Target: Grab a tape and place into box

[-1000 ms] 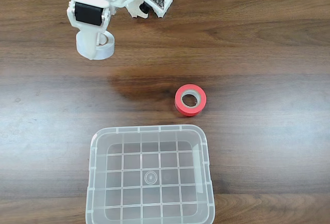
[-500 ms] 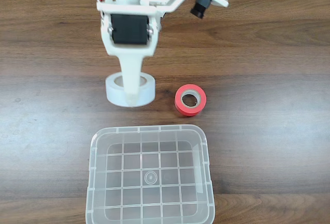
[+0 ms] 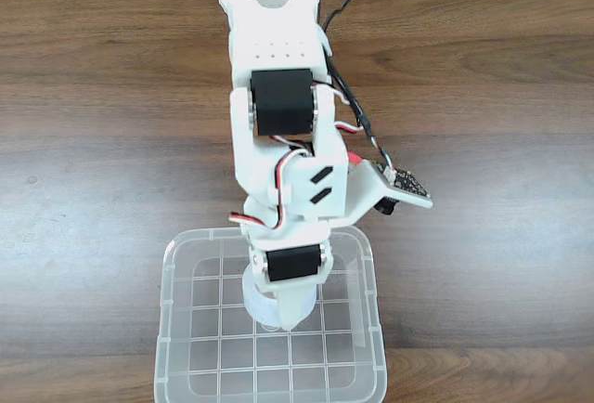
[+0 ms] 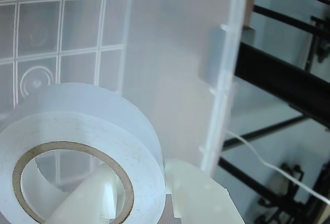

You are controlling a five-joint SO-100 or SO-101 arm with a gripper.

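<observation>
While the arm (image 3: 278,124) overhangs the box (image 3: 176,347), tape (image 4: 98,131) hangs inside.

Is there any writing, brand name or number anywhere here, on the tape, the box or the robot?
None can be read.
The tape: plain white, nothing printed on it.
The box: a moulded grid and a ring mark, no letters.
The arm: two black slanted bars on its white shell, a mark and not text.
The small circuit board: any print is too small to read.
</observation>
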